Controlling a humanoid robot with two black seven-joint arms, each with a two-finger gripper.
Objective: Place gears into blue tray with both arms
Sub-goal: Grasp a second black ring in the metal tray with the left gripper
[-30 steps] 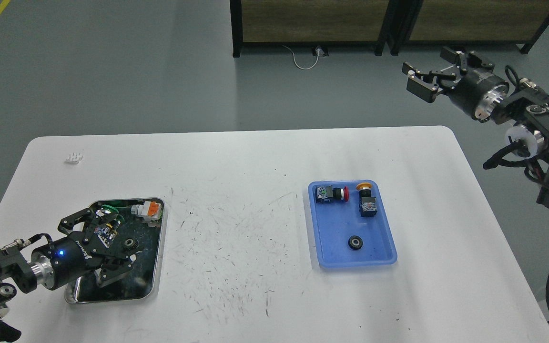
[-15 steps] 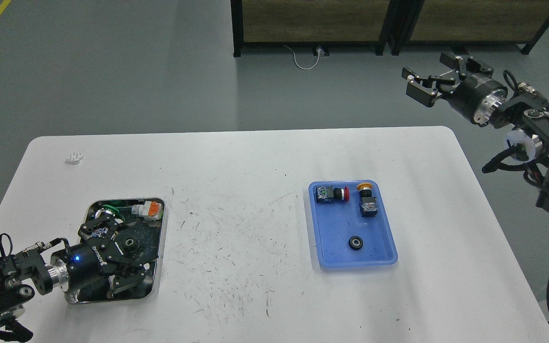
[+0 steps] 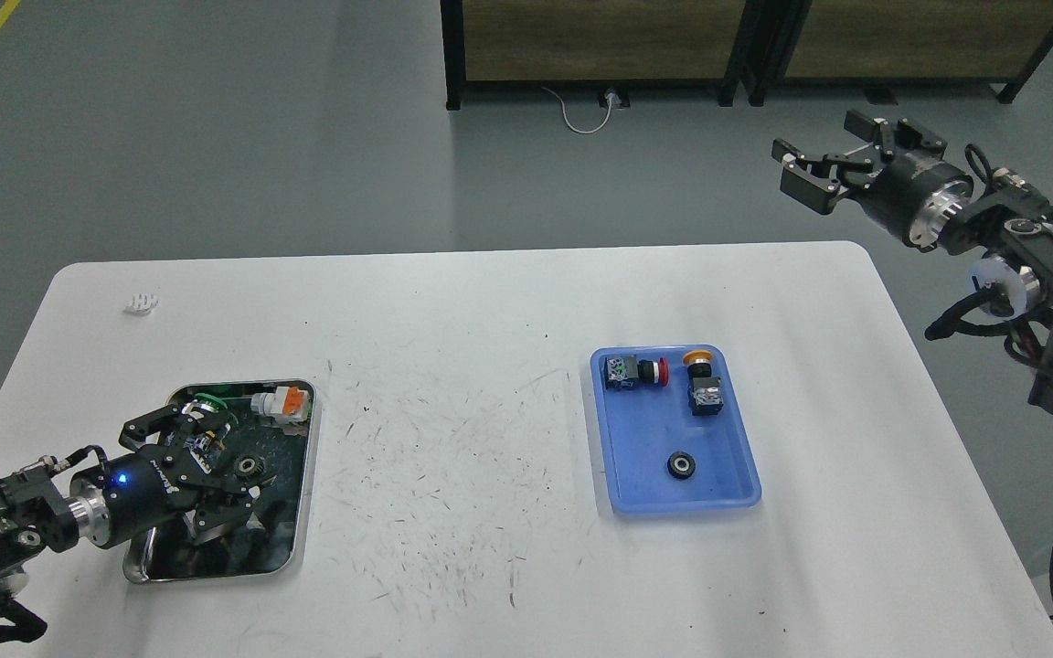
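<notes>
One black gear (image 3: 681, 465) lies in the blue tray (image 3: 646, 486) on the right half of the table. A second gear (image 3: 248, 466) lies on the dark bottom of the steel tray (image 3: 303, 493) at the left. My left gripper (image 3: 221, 466) hangs low over that steel tray, open, with its fingertips just left of the gear and nothing held between them. My right gripper (image 3: 821, 172) is open and empty, raised high past the table's back right corner.
In the blue tray's far end lie a red-capped switch (image 3: 636, 371) and a yellow-capped switch (image 3: 703, 387). The steel tray also holds a green-capped switch (image 3: 207, 400) and an orange part (image 3: 281, 402). A small white piece (image 3: 141, 302) sits at the back left.
My left gripper pushed forward over the gear half a second ago, then drew back left; the gear stays in the steel tray. My right gripper shifted only slightly.
</notes>
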